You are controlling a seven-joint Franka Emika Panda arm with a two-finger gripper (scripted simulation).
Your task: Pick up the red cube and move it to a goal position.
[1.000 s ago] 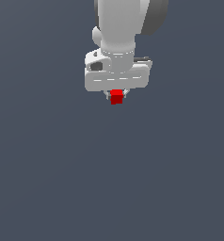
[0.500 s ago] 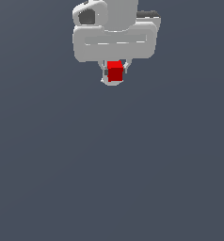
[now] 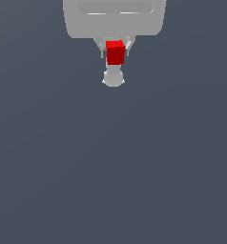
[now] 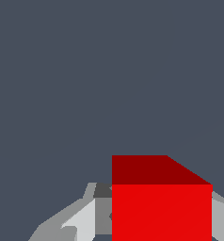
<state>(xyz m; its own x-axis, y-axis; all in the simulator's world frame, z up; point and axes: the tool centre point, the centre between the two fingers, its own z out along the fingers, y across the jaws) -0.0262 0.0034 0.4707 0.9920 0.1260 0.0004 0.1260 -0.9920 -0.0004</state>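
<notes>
**Red cube held aloft between the fingers**

The red cube (image 3: 115, 52) sits clamped between the gripper's (image 3: 115, 53) two fingers (image 3: 128, 47), just under the broad white hand body at the top of the exterior view. It hangs clear of the grey bench (image 3: 113, 181), touching nothing but the finger pads on its two sides. The wrist view shows the same hold: the cube (image 4: 161, 212) fills the gap, with pale finger parts (image 4: 81, 221) flanking it. A firm side grip like this is likely what keeps the smooth-faced cube from slipping during the carry. A small pale rounded shape (image 3: 113, 77) shows just below the cube in the exterior view; what it is cannot be told.

Compared with half a second ago, the hand and cube appear higher in the exterior view and larger, with more of the arm cut off by the frame edge. The cube's seat between the fingers looks unchanged. Judging by this, the lift is done and the transfer toward the goal is under way.
</notes>
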